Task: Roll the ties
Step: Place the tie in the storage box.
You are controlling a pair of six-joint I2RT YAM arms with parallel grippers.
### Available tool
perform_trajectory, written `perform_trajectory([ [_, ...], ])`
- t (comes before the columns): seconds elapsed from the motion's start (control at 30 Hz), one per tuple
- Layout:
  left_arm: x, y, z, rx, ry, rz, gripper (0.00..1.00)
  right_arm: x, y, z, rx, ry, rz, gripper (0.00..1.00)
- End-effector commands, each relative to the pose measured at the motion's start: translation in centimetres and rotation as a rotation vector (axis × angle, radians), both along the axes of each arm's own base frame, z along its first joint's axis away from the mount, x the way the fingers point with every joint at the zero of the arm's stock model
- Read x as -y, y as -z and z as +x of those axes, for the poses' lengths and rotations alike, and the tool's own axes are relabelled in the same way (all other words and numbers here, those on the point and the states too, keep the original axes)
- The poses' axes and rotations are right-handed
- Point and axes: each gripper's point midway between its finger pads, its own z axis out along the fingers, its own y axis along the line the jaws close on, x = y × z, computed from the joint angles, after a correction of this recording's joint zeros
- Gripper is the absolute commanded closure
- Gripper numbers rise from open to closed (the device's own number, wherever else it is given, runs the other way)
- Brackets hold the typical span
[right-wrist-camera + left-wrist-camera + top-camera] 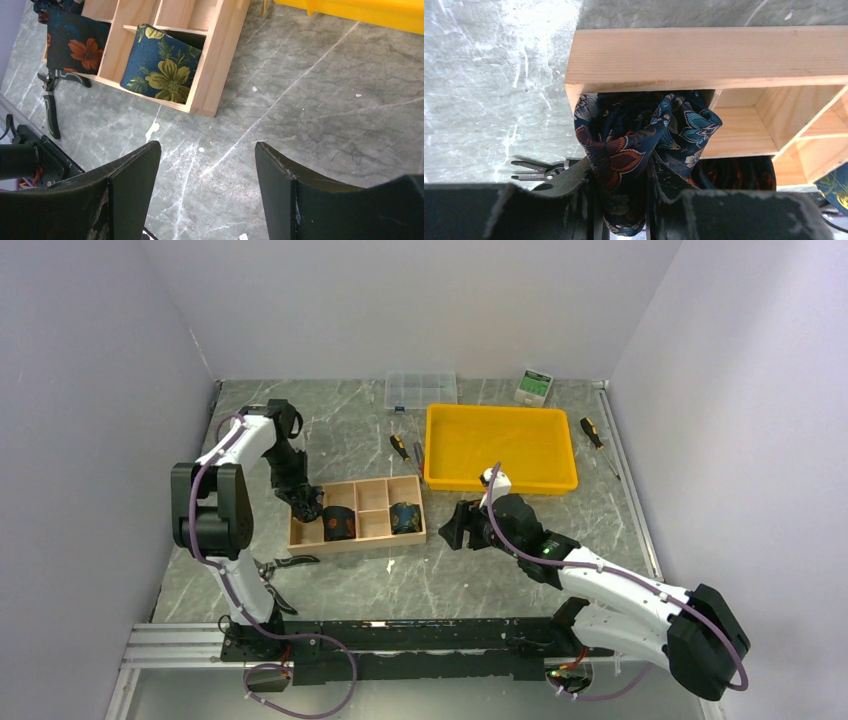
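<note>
Marble tabletop between pale walls; left gripper clamps a tie, right gripper gapes.

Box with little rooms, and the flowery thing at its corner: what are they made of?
The box looks like pale bare wood: grain lines show, no paint or shine. The tie looks like woven cloth, maybe silky: it folds softly and its flowers glint a little.
</note>
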Motion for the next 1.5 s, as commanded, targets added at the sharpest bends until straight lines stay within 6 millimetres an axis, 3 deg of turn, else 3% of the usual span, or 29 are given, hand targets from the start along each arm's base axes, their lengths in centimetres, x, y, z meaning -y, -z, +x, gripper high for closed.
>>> perform_trajectory([
  [0.0, -2.2, 1.5, 0.9, 0.008, 0.003, 0.208, 0.97, -0.3, -0.6, 0.4, 0.025, 0.010, 0.024, 0.26],
  [0.37, -1.9, 1.2, 3.4, 0.161, -0.104, 0.273, 0.97, 0.0, 0.1, 0.4, 0.014, 0.021, 0.003, 0.26],
  [0.6, -1.1, 2.0, 3.4, 0.266, -0.114, 0.258, 0.97, 0.1, 0.5, 0.6, 0.008, 0.029, -0.009, 0.26],
  [0.93, 0.1, -3.6, 5.1, 0.509, -0.125, 0.165, 0.97, 0.1, 0.6, 0.8, 0.007, 0.035, -0.020, 0.26],
  [1.07, 0.7, -4.2, 5.4, 0.564, -0.122, 0.121, 0.97, 0.2, 0.8, 0.8, 0.002, 0.038, -0.021, 0.26],
  [1.17, 0.8, -3.9, 5.3, 0.583, -0.124, 0.113, 0.97, 0.2, 0.9, 0.8, 0.001, 0.040, -0.024, 0.26],
  [1.47, 1.3, 0.1, 4.9, 0.527, -0.110, 0.095, 0.97, 0.3, 1.0, 0.7, -0.001, 0.041, -0.024, 0.26],
])
